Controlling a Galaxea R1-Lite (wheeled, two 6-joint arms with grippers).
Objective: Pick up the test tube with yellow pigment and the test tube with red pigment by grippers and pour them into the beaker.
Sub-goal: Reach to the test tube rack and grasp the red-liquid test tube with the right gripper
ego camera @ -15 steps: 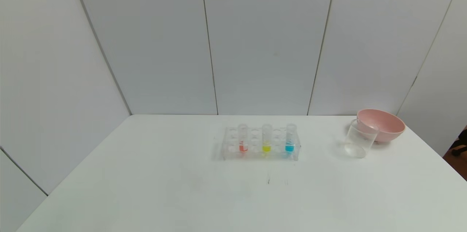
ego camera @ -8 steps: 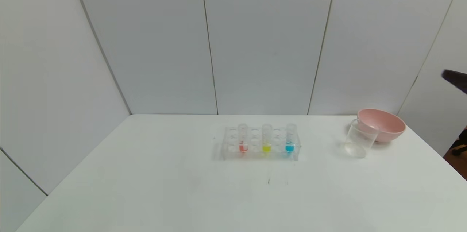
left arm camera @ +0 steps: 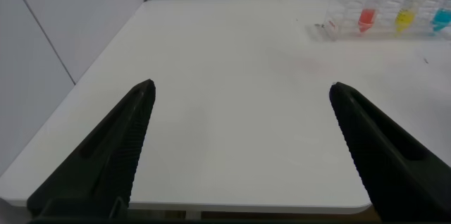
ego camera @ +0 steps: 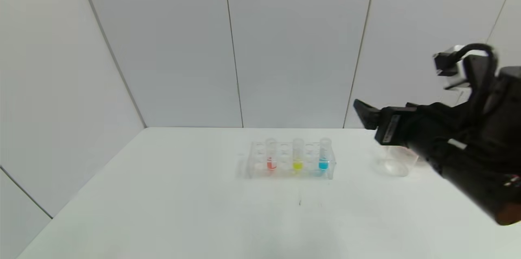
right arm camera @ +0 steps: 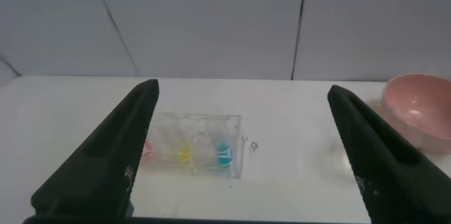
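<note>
White table (ego camera: 163, 210) and grey panelled wall (ego camera: 285, 47) surround right gripper (ego camera: 366, 114).

A white table (ego camera: 171, 210) filled the lower half of the frame, its surface matte and evenly lit. Behind it stood pale grey wall panels (ego camera: 293, 47) split by thin dark vertical seams, with another panelled wall angling in at the left. My dark right arm showed at the right edge.
</note>
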